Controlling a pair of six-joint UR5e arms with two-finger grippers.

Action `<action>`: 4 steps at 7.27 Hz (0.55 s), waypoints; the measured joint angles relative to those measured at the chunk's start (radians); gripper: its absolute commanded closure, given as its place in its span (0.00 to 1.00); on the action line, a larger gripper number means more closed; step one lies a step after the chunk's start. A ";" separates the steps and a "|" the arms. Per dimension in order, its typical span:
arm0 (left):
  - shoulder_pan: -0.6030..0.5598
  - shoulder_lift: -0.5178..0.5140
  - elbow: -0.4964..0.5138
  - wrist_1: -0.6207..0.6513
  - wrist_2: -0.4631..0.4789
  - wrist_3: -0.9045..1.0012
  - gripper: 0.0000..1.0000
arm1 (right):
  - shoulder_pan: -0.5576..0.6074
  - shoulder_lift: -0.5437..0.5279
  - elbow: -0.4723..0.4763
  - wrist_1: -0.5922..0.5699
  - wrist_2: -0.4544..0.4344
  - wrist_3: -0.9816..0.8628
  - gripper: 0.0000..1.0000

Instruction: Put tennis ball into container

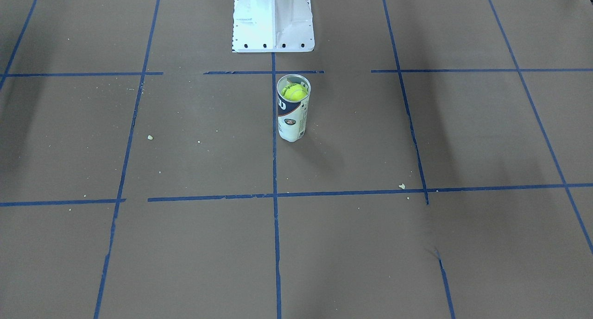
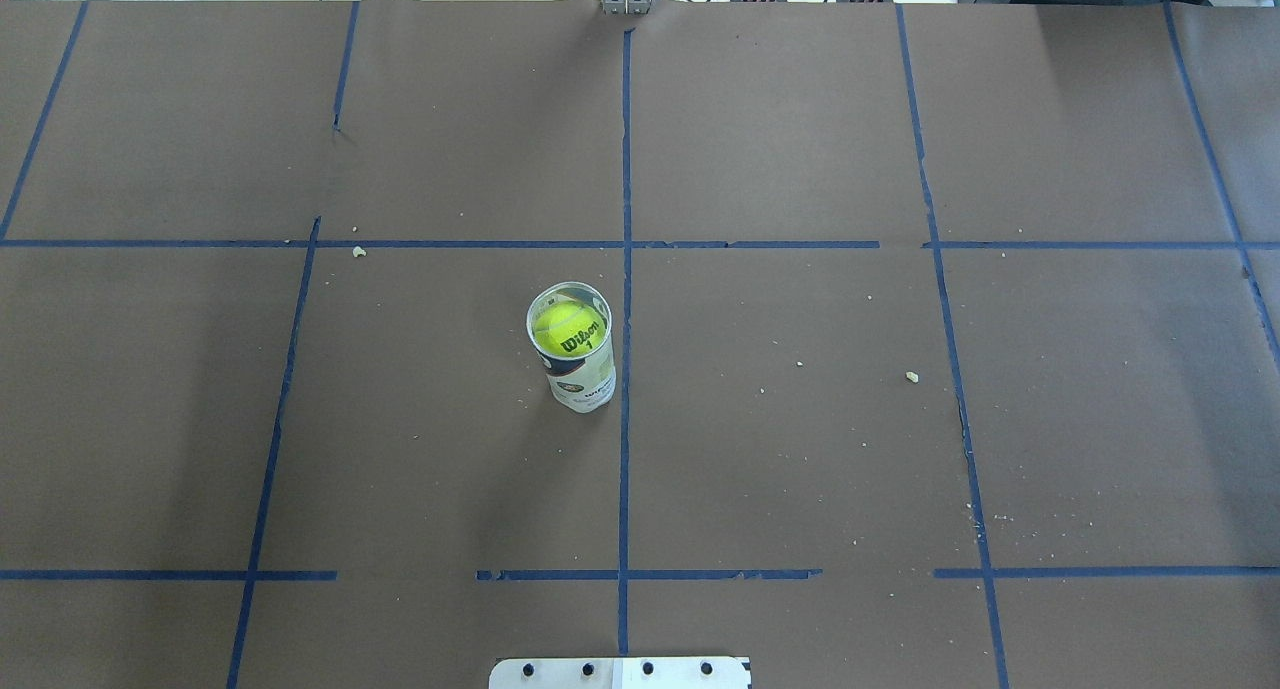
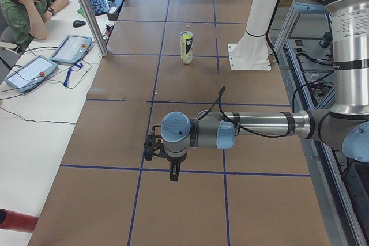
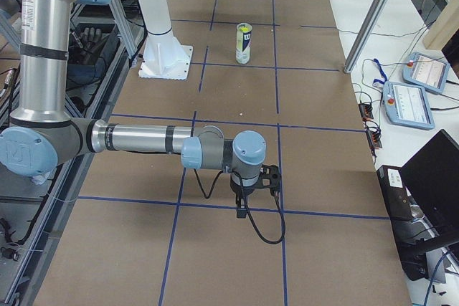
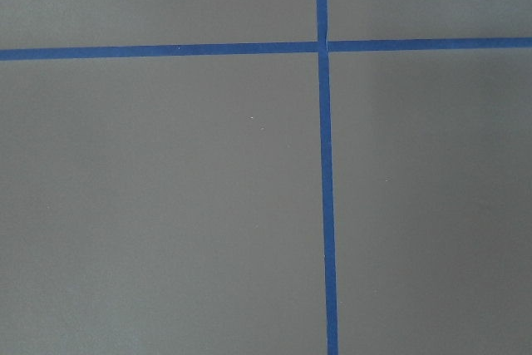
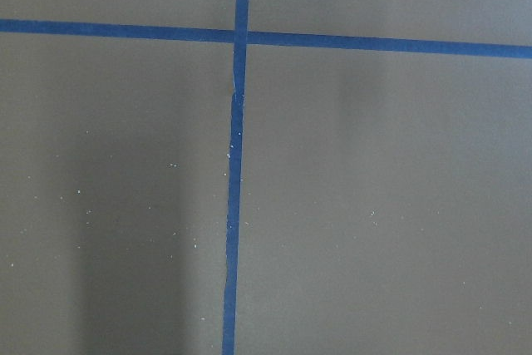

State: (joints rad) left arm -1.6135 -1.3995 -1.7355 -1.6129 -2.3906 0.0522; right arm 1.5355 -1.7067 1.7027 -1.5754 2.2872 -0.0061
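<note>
Left gripper (image 3: 151,148) only side-on; overhead, tennis ball (image 2: 566,331) inside container (image 2: 582,377).

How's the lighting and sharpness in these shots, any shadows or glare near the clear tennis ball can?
Front-facing view: the clear plastic can with white and navy label throws a soft shadow toward lower right; the white metal base looks washed out. Overhead view: lettering on the fuzzy yellow-green tennis ball reads crisp. Right wrist view: a dim shadow band darkens the brown table.
</note>
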 measured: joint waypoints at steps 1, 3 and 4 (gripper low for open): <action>-0.001 0.000 -0.005 0.000 0.000 0.000 0.00 | 0.000 0.000 0.000 0.000 0.000 0.000 0.00; 0.000 0.000 -0.007 0.000 0.001 0.000 0.00 | 0.000 0.000 0.000 0.000 0.000 0.000 0.00; 0.000 0.000 -0.005 0.000 0.002 -0.001 0.00 | 0.000 0.000 0.000 0.000 0.000 0.000 0.00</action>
